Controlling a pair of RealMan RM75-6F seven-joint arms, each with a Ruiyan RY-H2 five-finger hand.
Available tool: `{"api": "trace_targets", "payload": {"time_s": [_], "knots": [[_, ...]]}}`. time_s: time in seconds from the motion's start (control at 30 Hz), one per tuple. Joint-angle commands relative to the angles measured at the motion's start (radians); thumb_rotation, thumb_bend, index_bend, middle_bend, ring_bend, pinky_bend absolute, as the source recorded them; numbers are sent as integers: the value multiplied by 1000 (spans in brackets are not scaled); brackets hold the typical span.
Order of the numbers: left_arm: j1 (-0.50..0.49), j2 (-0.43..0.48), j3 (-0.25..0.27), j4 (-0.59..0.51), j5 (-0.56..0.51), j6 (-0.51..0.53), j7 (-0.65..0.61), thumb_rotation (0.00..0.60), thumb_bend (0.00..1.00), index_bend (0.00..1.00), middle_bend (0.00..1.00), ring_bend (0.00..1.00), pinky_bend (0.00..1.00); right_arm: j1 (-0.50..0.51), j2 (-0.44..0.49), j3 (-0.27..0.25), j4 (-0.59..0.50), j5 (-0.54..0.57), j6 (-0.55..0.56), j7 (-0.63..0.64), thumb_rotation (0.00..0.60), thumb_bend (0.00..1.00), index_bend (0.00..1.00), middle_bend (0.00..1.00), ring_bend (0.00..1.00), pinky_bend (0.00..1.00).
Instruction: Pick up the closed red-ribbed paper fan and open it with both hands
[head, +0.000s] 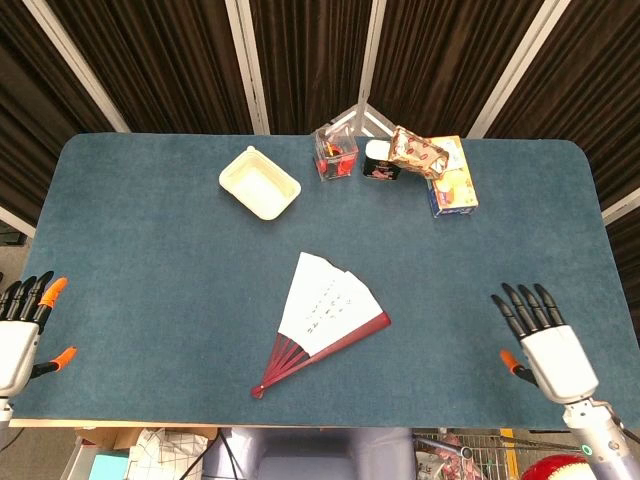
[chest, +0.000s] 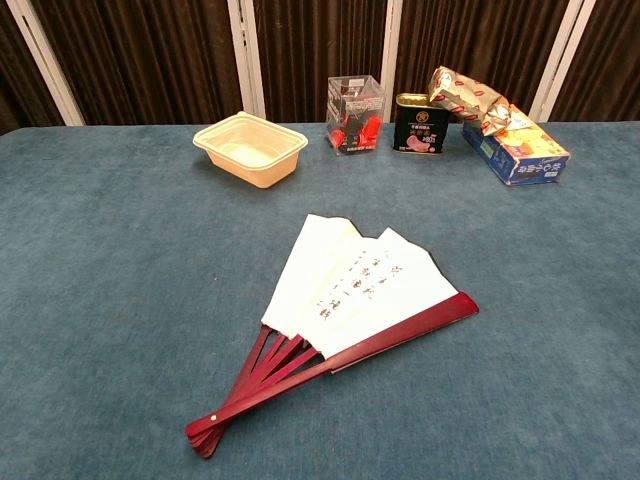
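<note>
Blue table (head: 150, 250): fan (head: 322, 322) partly open, untouched

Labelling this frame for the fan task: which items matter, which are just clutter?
Job:
- paper fan, partly spread, flat on the table
- left robot hand, open, at the left edge
- right robot hand, open, right of the fan

Clutter, far side:
- cream tray
- clear box of red bits
- dark tin
- snack packet on a blue carton

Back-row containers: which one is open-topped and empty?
The cream tray, far left of the row, apart from the others. The clear box, black tin and blue carton are closed or filled.
</note>
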Motion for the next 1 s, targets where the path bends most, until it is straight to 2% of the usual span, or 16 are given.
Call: {"api": "trace_targets", "payload": {"time_s": [0.03, 0.17, 1.0], "knots": [[1, -3, -2, -1, -2, 2, 3, 600, 0, 0, 0, 0, 0, 51, -60, -11, 72, -68, 1, 41, 600, 285, 271, 23, 0, 0], [0, -4, -3, -3, -7, 0, 5, 600, 0, 0, 0, 0, 0, 78, -115, -8, 93, -74, -22, 53, 600, 286, 334, 48, 0, 0], [-1, -11, -8, 13, -3, 5, 0, 600, 0, 0, 0, 0, 0, 204, -445, -22, 272, -87, -107, 115, 600, 285, 401, 95, 0, 0]]}}
